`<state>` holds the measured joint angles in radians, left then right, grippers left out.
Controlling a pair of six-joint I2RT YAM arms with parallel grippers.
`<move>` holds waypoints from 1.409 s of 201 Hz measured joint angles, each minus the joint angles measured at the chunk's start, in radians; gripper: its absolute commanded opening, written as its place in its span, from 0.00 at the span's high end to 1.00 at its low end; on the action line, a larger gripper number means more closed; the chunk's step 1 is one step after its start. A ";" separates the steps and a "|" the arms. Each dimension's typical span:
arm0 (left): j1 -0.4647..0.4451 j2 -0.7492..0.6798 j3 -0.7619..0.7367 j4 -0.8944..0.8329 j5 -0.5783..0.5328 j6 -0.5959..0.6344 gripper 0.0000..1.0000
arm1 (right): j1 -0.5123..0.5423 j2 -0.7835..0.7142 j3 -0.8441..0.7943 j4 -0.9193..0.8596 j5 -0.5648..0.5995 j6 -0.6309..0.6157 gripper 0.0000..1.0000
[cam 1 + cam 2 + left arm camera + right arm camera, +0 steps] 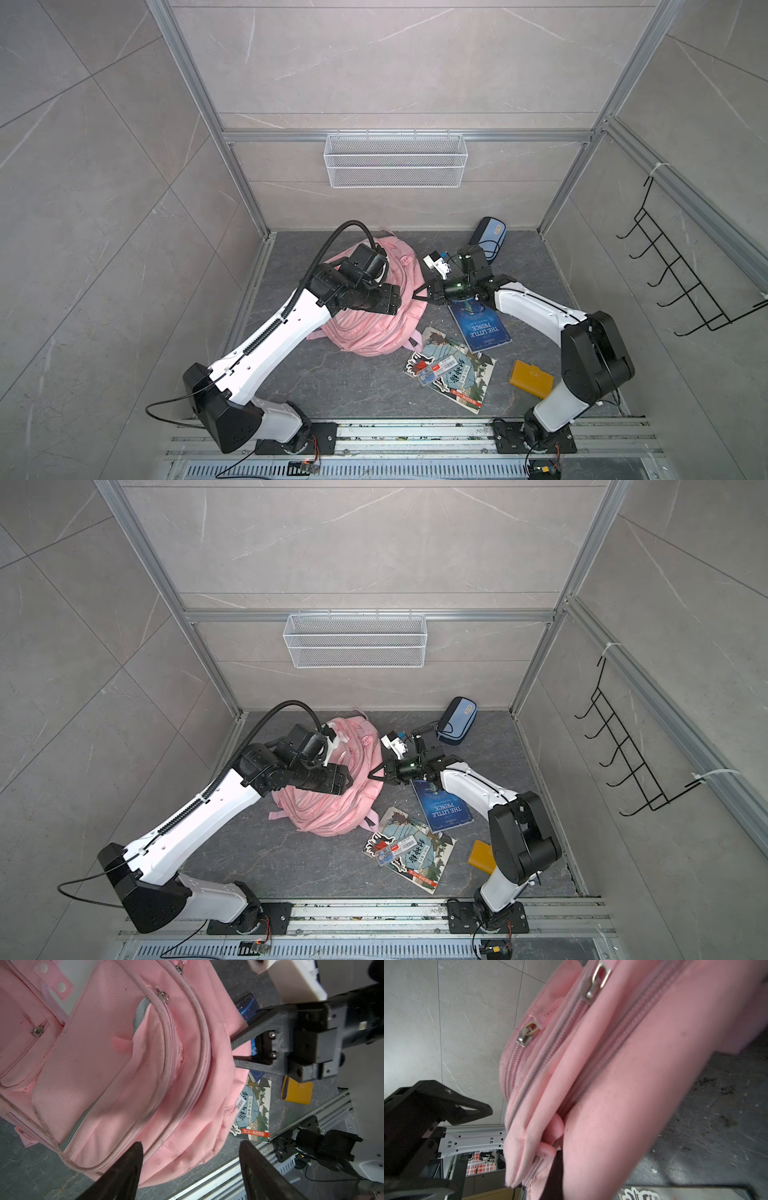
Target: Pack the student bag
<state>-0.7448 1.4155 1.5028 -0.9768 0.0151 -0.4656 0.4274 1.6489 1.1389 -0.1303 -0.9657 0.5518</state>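
Note:
The student bag (374, 332) (328, 808), a soft pink backpack, lies on the dark floor between my arms. In the left wrist view its zip front pockets (104, 1064) face up. My left gripper (397, 300) (350, 777) (191, 1145) hovers open over the bag's middle, with nothing between its fingers. My right gripper (417, 293) (371, 774) is shut on the bag's right edge. In the right wrist view one dark finger (558, 1164) is buried in pink fabric beside a zip seam (612, 1084), and the fingertips are hidden.
A blue pencil case (488, 237) leans at the back right. A blue book (482, 324), an illustrated book (453, 374) with a small pen box (436, 368) on it, and a yellow wallet (532, 378) lie right of the bag. A wire basket (395, 160) hangs on the back wall.

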 measured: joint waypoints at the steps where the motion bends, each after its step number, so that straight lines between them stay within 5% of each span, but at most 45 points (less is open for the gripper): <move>1: -0.001 0.002 0.000 0.002 -0.002 0.000 0.26 | 0.000 0.000 0.001 -0.002 0.000 -0.001 1.00; 62: -0.010 0.098 0.008 0.043 -0.078 0.039 0.48 | 0.029 -0.005 0.079 -0.087 0.012 -0.079 1.00; 122: -0.014 0.114 -0.006 0.073 -0.121 0.043 0.54 | 0.032 -0.005 0.082 -0.083 0.032 -0.074 1.00; 134: -0.014 0.114 -0.022 0.093 -0.122 0.050 0.61 | 0.033 -0.005 0.086 -0.084 0.039 -0.074 1.00; 159: -0.009 0.102 -0.057 0.131 -0.130 0.065 1.00 | 0.035 -0.005 0.096 -0.089 0.050 -0.075 1.00; 261: 0.208 -0.123 -0.233 0.242 0.114 0.074 1.00 | 0.063 -0.004 0.157 -0.160 0.050 -0.191 1.00; 283: 0.213 -0.125 -0.242 0.245 0.146 0.076 1.00 | 0.063 -0.004 0.155 -0.185 0.052 -0.239 0.83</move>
<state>-0.5320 1.2903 1.2610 -0.7322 0.1608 -0.3897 0.4904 1.6451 1.2938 -0.3153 -0.9134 0.3130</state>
